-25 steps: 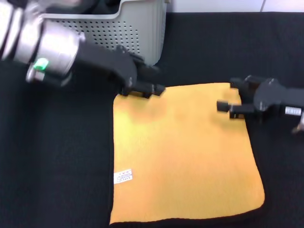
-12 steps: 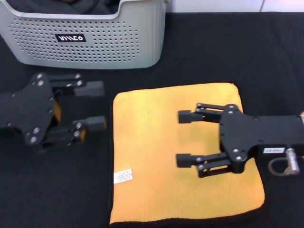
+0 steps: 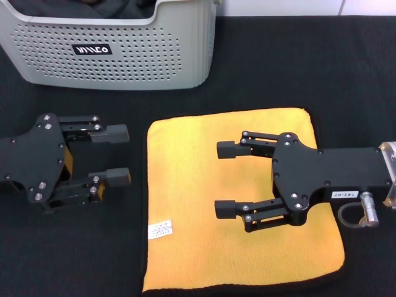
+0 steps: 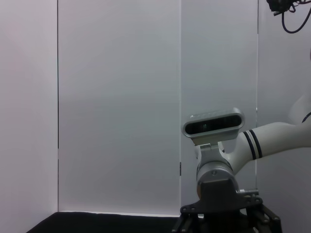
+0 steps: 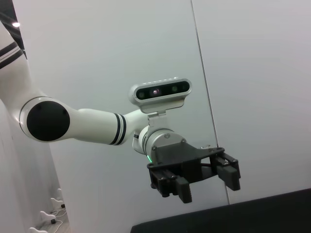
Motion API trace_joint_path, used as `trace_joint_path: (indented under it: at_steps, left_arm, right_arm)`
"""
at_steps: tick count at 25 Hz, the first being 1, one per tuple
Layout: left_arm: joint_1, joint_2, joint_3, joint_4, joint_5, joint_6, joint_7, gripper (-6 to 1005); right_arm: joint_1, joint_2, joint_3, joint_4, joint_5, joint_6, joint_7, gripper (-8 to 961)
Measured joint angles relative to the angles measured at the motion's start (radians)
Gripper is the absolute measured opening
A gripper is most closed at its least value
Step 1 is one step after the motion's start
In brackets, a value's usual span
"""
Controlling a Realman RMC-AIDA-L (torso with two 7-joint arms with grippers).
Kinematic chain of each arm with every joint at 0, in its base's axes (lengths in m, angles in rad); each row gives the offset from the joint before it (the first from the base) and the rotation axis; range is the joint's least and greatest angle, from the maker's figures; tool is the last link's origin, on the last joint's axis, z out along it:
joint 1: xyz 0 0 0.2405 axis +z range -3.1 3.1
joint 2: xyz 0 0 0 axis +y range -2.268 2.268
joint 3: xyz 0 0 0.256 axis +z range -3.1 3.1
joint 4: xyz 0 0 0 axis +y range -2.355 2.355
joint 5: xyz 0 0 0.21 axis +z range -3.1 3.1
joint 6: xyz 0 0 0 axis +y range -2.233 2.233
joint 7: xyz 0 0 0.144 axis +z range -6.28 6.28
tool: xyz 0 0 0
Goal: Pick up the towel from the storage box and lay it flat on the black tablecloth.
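The towel (image 3: 185,204) lies flat on the black tablecloth (image 3: 309,62), orange-yellow side up, black binding around its edge, with its white tag (image 3: 160,231) near the front left. My right gripper (image 3: 223,179) hovers open over the towel's middle, holding nothing. My left gripper (image 3: 122,154) is open and empty over the bare cloth just left of the towel. The light grey storage box (image 3: 142,55) stands at the back left. In the right wrist view the left gripper (image 5: 206,183) shows open in the air.
Dark cloths (image 3: 93,6) lie inside the storage box. The tablecloth stretches to the right and behind the towel. A white wall fills both wrist views; the right arm's wrist camera (image 4: 213,124) shows in the left wrist view.
Both grippers have left the towel's far corners, lifted and turned sideways. The towel stays flat. In the last half second the right gripper drifted a little left.
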Motion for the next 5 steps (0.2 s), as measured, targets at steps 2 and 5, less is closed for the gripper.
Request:
trace_joint_path:
  at_steps: [2, 5]
  left_arm:
    - [-0.002, 0.000, 0.000, -0.001, 0.000, -0.001, 0.000, 543]
    - [-0.010, 0.000, -0.001, -0.013, 0.000, -0.002, 0.000, 543]
  right_arm:
    - [-0.002, 0.000, -0.003, 0.001, 0.002, 0.000, -0.002, 872]
    - [-0.004, 0.000, -0.006, 0.005, 0.002, 0.000, -0.005, 872]
